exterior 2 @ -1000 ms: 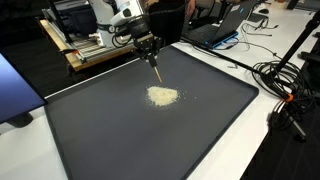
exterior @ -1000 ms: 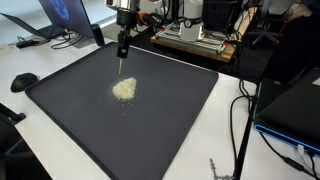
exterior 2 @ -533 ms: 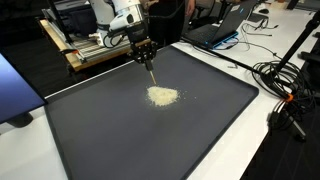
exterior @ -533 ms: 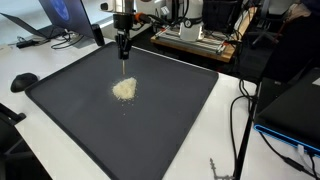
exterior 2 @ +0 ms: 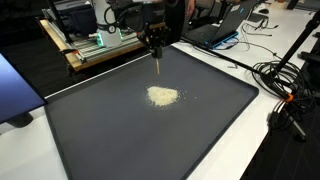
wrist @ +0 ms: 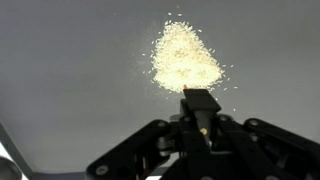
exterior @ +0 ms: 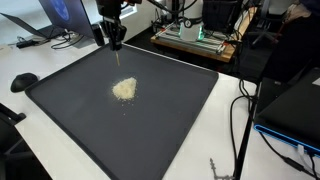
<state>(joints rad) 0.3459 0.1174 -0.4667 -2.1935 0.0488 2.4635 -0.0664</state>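
Your fingers [exterior: 116, 42] are pinched on a thin tool [exterior: 119, 60], a slim stick or small brush; it is too small to tell which. It hangs straight down from them. The wrist view shows its dark upper end gripped between them, so your hold looks sound. The heap of pale grains [exterior: 125, 89] lies near the middle of the dark mat [exterior: 165, 120], which covers most of the white worktop [exterior: 35, 62]. The grains sit in one loose mound with a few strays around its edge. In both exterior views the tool tip stands apart from the heap, toward the mat's far edge, and it seems to hang clear of the mat, though that is hard to judge from here. I judge you to be between strokes in working the heap with the tool, positioned but not in contact. The next move calls for bringing the tip down gently until it just meets the mat near the mound. Then draw it through or along the grains at an even height. If you press too hard, the slender tool may bend or twist in your grip. If you move too fast, the light grains will scatter wider across the mat.
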